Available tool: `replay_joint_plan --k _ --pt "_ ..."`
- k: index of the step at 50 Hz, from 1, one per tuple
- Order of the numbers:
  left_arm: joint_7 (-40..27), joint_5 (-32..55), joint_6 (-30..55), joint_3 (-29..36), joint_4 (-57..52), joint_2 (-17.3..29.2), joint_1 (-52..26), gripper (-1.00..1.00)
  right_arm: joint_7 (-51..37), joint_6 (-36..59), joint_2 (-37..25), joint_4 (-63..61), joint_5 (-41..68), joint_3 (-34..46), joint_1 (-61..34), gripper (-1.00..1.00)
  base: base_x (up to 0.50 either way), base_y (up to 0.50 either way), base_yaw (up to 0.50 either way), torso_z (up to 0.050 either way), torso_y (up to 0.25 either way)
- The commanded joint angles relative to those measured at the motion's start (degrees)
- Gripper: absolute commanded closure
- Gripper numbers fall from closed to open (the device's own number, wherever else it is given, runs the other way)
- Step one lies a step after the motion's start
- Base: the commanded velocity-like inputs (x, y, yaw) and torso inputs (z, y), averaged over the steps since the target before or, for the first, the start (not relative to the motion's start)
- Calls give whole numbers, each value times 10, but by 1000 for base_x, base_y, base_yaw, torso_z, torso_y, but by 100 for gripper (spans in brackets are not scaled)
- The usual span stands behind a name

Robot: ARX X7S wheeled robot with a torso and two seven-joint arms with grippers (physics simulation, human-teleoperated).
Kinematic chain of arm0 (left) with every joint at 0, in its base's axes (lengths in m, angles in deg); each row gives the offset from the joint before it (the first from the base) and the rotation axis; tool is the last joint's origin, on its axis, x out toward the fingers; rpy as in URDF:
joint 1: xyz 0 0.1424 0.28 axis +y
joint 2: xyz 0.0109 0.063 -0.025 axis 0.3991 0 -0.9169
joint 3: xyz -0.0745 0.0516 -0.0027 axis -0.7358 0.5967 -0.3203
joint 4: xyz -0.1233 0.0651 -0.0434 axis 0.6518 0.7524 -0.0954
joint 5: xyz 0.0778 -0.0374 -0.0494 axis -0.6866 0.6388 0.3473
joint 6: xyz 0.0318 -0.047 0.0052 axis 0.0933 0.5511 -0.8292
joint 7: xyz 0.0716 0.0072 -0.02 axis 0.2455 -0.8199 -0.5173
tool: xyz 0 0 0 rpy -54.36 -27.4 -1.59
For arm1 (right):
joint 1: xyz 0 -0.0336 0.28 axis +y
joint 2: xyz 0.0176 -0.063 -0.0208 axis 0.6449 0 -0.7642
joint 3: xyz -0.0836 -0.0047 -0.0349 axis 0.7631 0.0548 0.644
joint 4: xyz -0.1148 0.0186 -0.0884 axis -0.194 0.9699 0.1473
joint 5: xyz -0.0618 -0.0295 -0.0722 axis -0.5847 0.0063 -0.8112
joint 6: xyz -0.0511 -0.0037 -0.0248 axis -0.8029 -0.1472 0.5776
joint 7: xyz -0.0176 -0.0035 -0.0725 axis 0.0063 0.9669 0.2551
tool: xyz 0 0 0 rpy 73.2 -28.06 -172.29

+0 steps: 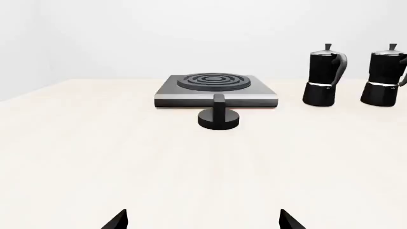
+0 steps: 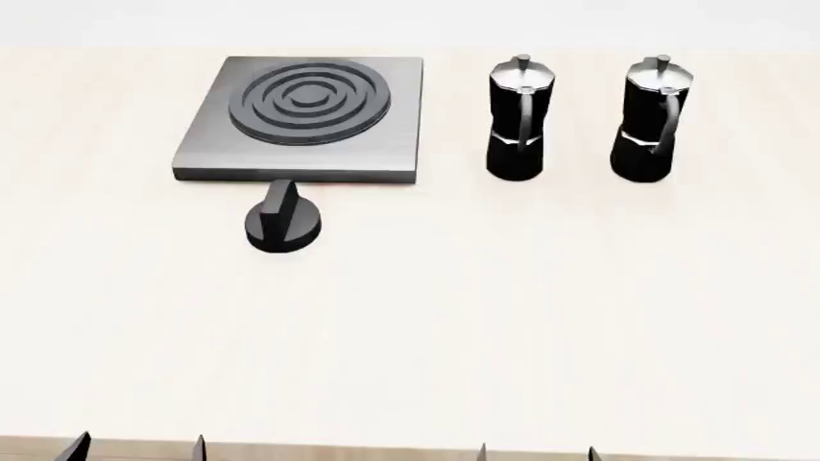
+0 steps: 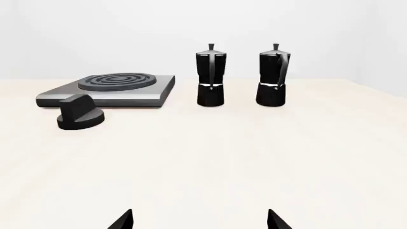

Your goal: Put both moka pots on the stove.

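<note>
Here, a pale table (image 2: 513, 327) holds everything. The stove (image 2: 384, 144), a flat grey slab with a ringed burner, sits far left; a round black dial (image 2: 284, 226) stands just in front of it. The two pots stand upright to the stove's right, apart from it and each other: the near pot (image 2: 518, 120) closer to the stove, the far pot (image 2: 654, 120) beyond. Nothing is on the burner.

Both grippers are at the table's near edge, well apart from the pots. The left gripper (image 1: 202, 220) and right gripper (image 3: 198, 219) are spread wide and empty.

The pots look rigid, smooth and top-heavy, likely to tip if nudged. The narrow waist or the curved handle seems the safest hold.
</note>
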Motion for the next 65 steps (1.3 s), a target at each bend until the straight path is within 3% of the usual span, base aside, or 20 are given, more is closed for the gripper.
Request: replay_joint_plan --k 1,18,36,48,65 --pt "-7 7 0 7 0 7 0 -100 -9 -1 -7 2 7 9 -1 -100 0 0 0 0 0" --pt "-40 33 33 37 -74 34 16 -100 -37 34 -33 -85 37 45 21 -100 0 0 0 0 0" --pt "-61 73 113 41 -322 58 73 -100 -69 138 -62 -360 31 68 78 -100 0 0 0 0 0" --pt "-81 97 142 38 -446 72 101 -100 -89 167 -73 -464 29 74 97 -100 0 0 0 0 0" --pt "-93 98 135 49 -457 84 106 -100 -100 167 -85 -478 32 85 98 -100 15 0 0 0 0"
